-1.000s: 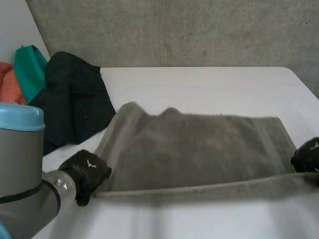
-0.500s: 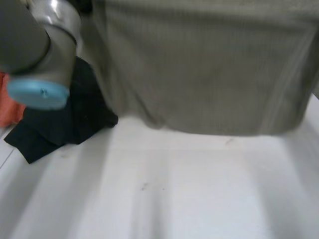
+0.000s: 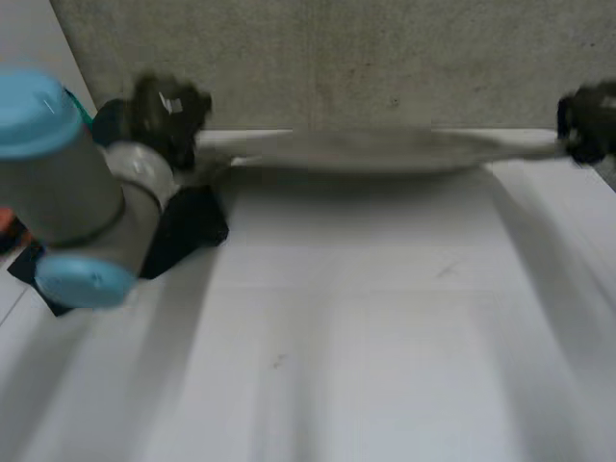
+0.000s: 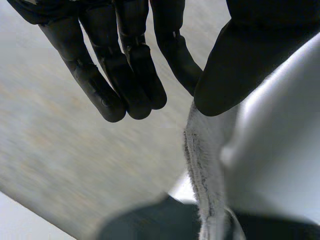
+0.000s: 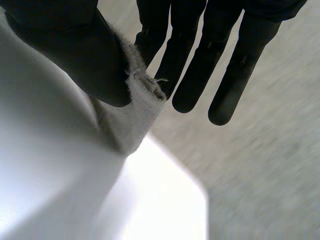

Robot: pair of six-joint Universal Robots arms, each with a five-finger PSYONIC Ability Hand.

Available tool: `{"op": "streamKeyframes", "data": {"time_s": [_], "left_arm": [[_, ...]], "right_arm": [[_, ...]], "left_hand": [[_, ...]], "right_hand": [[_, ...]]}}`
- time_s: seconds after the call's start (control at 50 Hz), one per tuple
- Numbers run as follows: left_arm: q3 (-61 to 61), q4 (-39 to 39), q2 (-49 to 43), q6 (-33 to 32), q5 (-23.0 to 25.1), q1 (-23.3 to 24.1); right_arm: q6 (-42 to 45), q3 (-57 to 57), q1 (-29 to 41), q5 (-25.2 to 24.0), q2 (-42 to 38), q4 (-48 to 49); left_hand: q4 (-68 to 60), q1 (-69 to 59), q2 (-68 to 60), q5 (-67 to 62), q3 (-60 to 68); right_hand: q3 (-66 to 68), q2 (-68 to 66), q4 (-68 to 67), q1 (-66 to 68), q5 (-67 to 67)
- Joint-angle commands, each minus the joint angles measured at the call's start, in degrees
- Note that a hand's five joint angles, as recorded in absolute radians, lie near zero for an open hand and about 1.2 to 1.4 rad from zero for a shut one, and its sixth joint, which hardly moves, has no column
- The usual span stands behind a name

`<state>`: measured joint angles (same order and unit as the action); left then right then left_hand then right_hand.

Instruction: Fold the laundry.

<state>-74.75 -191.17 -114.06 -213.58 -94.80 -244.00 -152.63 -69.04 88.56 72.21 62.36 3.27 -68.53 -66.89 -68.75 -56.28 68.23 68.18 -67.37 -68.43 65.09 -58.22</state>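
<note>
A grey towel (image 3: 385, 149) hangs stretched in the air over the table's far edge, seen nearly edge-on. My left hand (image 3: 168, 111) holds its left end and my right hand (image 3: 587, 120) its right end, both raised high. In the left wrist view my left hand (image 4: 125, 75) has its thumb (image 4: 240, 65) down on the towel's fuzzy edge (image 4: 202, 165), which runs away from the fingertips. In the right wrist view my right hand (image 5: 200, 65) pinches a towel corner (image 5: 137, 102) between thumb (image 5: 75, 55) and fingers.
A dark garment (image 3: 188, 226) lies at the table's left side, partly behind my left arm (image 3: 67, 173), and shows beyond the fingertips (image 4: 150, 222) in the left wrist view. The white table (image 3: 337, 337) spreads below the towel. A concrete floor shows beyond it.
Both hands have lifted the towel off the table and swung it up and away. It lay flat a second ago, hung down like a curtain, and is now stretched level at the far edge.
</note>
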Motion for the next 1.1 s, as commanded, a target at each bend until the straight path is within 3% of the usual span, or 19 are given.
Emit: {"op": "streamKeyframes", "data": {"time_s": [0.02, 0.14, 0.24, 0.32, 0.52, 0.72, 0.92, 1.1], "left_arm": [[-14.01, 1.15, -1.26, -1.92, -0.30, 1.68], [-23.33, 11.24, 2.95, -7.54, -4.07, 5.01], [-27.47, 26.51, 10.42, -9.48, -8.90, 9.32], [-26.33, 31.38, 11.58, -9.57, -9.27, 11.43], [-9.64, 25.33, 0.08, -9.92, -9.00, 10.47], [15.39, 12.68, -17.67, -13.69, -6.72, 7.84], [27.02, 6.78, -28.32, -17.92, -5.22, 6.87], [31.51, 5.11, -33.33, -18.63, -3.74, 5.64]], "right_arm": [[11.82, -9.52, -1.89, -0.93, -1.63, -6.69], [25.52, -15.76, -6.11, -1.37, 3.81, -21.17], [44.22, -19.81, -13.65, -1.54, 9.43, -42.16], [49.98, -19.02, -14.82, -3.91, 8.40, -45.20], [37.95, -11.91, -10.16, -4.01, 0.57, -35.36], [23.19, -3.65, -4.63, -2.52, -6.71, -14.20], [19.75, 1.10, -1.55, 1.35, -13.31, 0.93], [19.65, 4.71, -0.49, 4.42, -19.37, 8.15]], "left_hand": [[-11.47, -13.11, -11.25, -13.72, 11.77], [-11.47, -13.11, -11.25, -13.72, 11.77], [-11.47, -13.11, -11.25, -13.72, 11.77], [-11.47, -13.11, -11.25, -13.72, 11.77], [-11.47, -13.11, -11.25, -13.72, 11.77], [-11.47, -13.11, -11.25, -13.72, 11.77], [-11.47, -13.11, -11.25, -13.72, 11.77], [-11.47, -13.11, -11.25, -13.72, 11.77]], "right_hand": [[11.82, -12.63, -11.57, 14.91, -11.78], [11.82, -12.63, -11.57, 14.91, -11.78], [11.82, -12.63, -11.57, 14.91, -11.78], [11.82, -12.63, -11.57, 14.91, -11.78], [11.82, -12.63, -11.57, 14.91, -11.78], [11.82, -12.63, -11.57, 14.91, -11.78], [11.82, -12.63, -11.57, 14.91, -11.78], [11.82, -12.63, -11.57, 14.91, -11.78]]}}
